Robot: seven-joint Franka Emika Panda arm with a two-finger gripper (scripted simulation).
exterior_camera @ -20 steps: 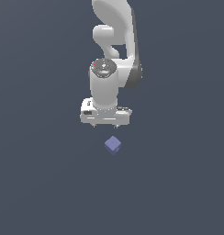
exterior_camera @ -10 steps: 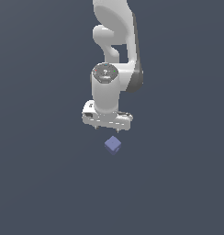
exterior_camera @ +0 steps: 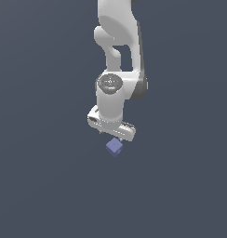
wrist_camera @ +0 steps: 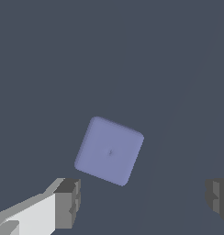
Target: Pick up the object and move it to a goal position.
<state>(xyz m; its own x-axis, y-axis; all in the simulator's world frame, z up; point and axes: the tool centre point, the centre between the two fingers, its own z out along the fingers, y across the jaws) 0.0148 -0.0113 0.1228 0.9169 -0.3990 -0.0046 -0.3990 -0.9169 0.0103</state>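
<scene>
Tool (exterior_camera: 113,135) is lower than half a second ago, now just above the cube (exterior_camera: 115,146) (earlier frames show a clear gap). Cube hasn't moved on the dark surface (exterior_camera: 45,186). Arm hangs roughly vertical, wrist pointing down. Fingers (wrist_camera: 68,202) spread wide, released, nothing held; cube (wrist_camera: 109,150) sits rotated, offset toward one finger.

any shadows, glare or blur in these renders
Exterior view: flat, even light, no glare, the cube casts no clear shadow on the plain grey floor; edges look slightly soft. Wrist view: the cube is sharp with rounded corners, and the open gripper has one fingertip cut off at the frame edge.
</scene>
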